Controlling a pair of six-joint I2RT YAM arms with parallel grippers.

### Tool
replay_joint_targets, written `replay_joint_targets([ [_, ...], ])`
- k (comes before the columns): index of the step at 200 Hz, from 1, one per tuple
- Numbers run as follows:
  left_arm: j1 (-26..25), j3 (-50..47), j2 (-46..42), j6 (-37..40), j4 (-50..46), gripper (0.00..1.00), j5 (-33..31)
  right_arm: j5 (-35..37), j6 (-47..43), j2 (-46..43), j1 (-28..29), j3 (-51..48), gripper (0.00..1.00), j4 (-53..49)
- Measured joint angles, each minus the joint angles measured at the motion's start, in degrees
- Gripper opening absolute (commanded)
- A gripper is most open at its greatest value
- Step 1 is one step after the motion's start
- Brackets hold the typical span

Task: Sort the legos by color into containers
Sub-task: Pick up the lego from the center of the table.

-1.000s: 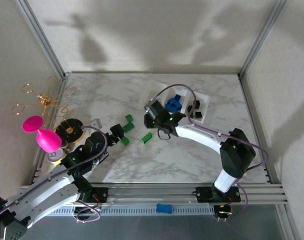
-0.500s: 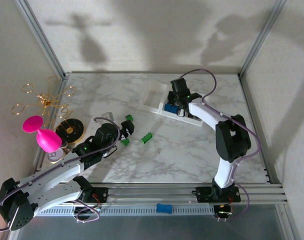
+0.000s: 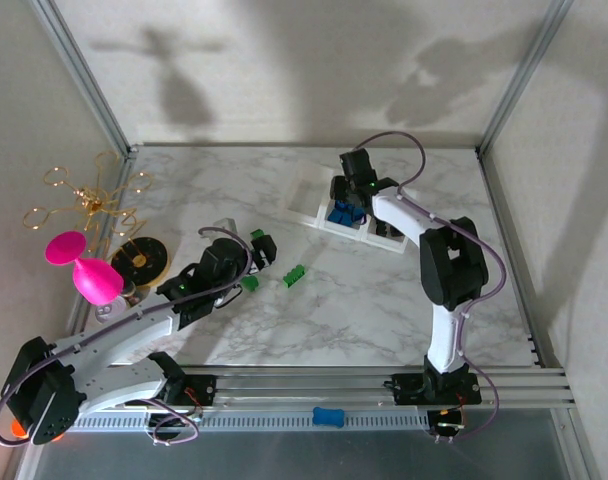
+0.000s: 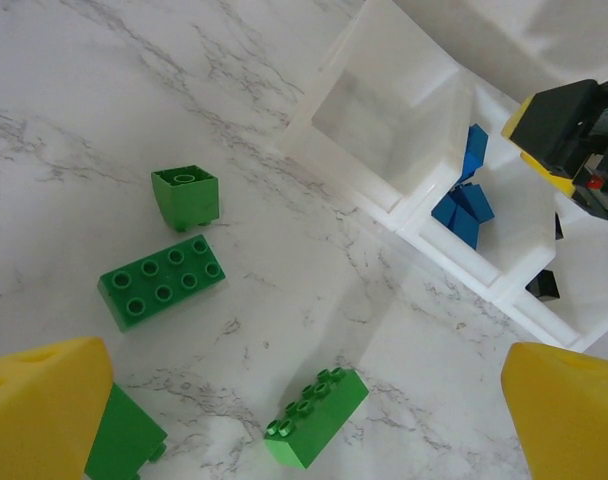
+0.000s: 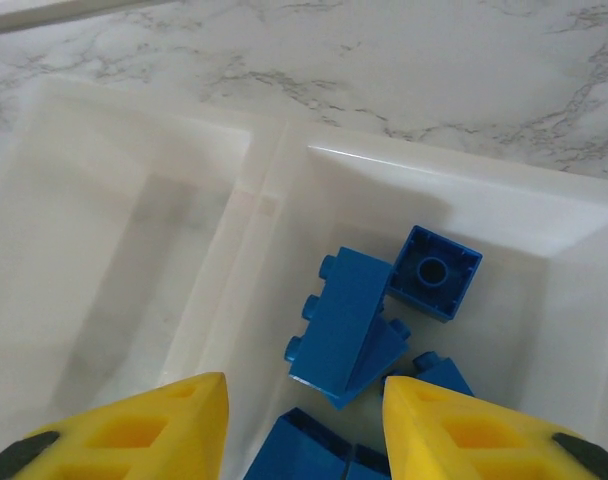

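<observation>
Sorting station, as I see it from the console. 1 tray [image 4: 396,208] of 3 joined white containers lies on the marble table [image 4: 284,90].

Loose pieces: 4 green legos [image 4: 162,280], all on the table off the tray's empty end, none touching it. 1 of them lies partly under a finger of the left gripper [image 4: 306,360].

Contents:
- End container [image 4: 379,125], nearest the greens: empty.
- Middle container [image 5: 544,290]: blue legos [image 5: 341,328], at least 4, piled and leaning on one another. I cannot count them exactly.
- Far-end container [image 4: 579,300]: black legos [image 4: 545,287], 1 plainly seen, the rest hidden.

The left gripper hangs over the green legos, beside the tray, its jaws spread wide and holding nothing. The right gripper [image 5: 304,425] is above the tray's middle container, its jaws parted with nothing between them and the blue pile just below.
</observation>
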Motion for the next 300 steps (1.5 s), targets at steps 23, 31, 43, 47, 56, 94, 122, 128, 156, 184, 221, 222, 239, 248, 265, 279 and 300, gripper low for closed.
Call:
replay_joint_targets([
  [23,0.00,0.17,0.61,-0.22,-0.83,1.00,-0.02,-1.53,-0.44,-5.49,0.24,-4.31,0.51,1.14],
  [31,0.00,0.20,0.61,-0.39,-1.36,1.00,-0.13,-2.05,-0.61,-7.85,0.42,-6.14,0.52,1.46],
  [43,0.00,0.31,0.59,-0.68,-2.16,1.00,-0.28,-2.78,-0.68,-11.72,0.96,-9.09,0.54,1.77],
  [47,0.02,0.35,0.57,-0.90,-2.60,1.00,-0.39,-3.19,-0.66,-12.81,1.16,-9.88,0.54,1.81],
  [56,0.02,0.42,0.52,-1.14,-3.41,1.00,-0.48,-3.78,-0.63,-15.26,1.81,-11.80,0.56,2.05],
  [94,0.04,0.44,-0.72,-4.28,-7.43,1.00,-0.66,-7.89,-0.63,-24.02,5.09,-21.18,0.63,3.82],
  [122,0.02,0.44,-0.90,-6.91,-9.97,1.00,-0.68,-12.22,-1.01,-28.85,6.38,-28.41,0.69,4.85],
  [128,0.04,0.44,-0.76,-7.34,-10.73,1.00,-0.68,-12.81,-1.25,-29.49,6.62,-29.62,0.70,5.11],
  [156,0.02,0.46,1.73,-9.46,-13.14,0.98,-0.59,-16.20,-1.53,-31.71,8.55,-34.69,0.80,6.71],
  [184,0.02,1.03,6.21,-10.69,-14.21,0.97,0.07,-18.73,-1.36,-33.90,9.94,-39.34,0.90,8.90],
  [221,-0.48,4.74,13.70,-11.56,-15.39,0.82,0.85,-18.97,-1.27,-34.40,10.25,-40.09,0.96,9.79],
  [222,-0.52,4.85,13.97,-11.82,-15.39,0.82,0.85,-18.99,-1.25,-34.40,10.25,-40.06,0.96,9.86],
  [239,-1.07,5.09,16.15,-12.11,-15.80,0.81,0.87,-18.99,-1.25,-34.40,10.25,-40.09,0.97,10.36],
  [248,-1.33,5.09,17.31,-12.37,-16.00,0.81,0.85,-18.99,-1.22,-34.40,10.25,-40.09,0.98,10.47],
  [265,-1.53,5.09,19.15,-12.90,-16.11,0.81,0.83,-18.95,-1.22,-34.40,10.25,-40.09,0.99,10.56],
  [279,-1.55,5.09,20.17,-13.07,-16.04,0.80,0.61,-18.53,-1.22,-34.40,10.25,-40.09,0.99,10.54],
  [300,-1.55,5.25,22.56,-13.07,-16.02,0.77,-0.48,-18.12,-1.22,-34.32,10.25,-40.06,0.99,10.54],
])
